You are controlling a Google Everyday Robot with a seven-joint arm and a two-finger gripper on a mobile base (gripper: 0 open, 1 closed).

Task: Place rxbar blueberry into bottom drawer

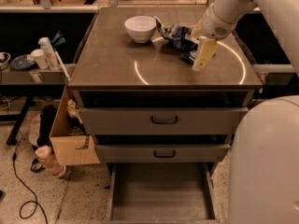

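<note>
The rxbar blueberry, a small dark-blue bar, lies on the cabinet top at the right, mostly hidden by my gripper. My gripper is just above the cabinet top, close to the bar, on its right side. The wrinkly blue-and-white chip bag lies just behind the bar. The bottom drawer is pulled out at the foot of the cabinet, and its grey floor holds nothing.
A white bowl stands on the cabinet top, left of the chip bag. The two upper drawers are closed. A cardboard box stands on the floor left of the cabinet. A side shelf with cups is at the left.
</note>
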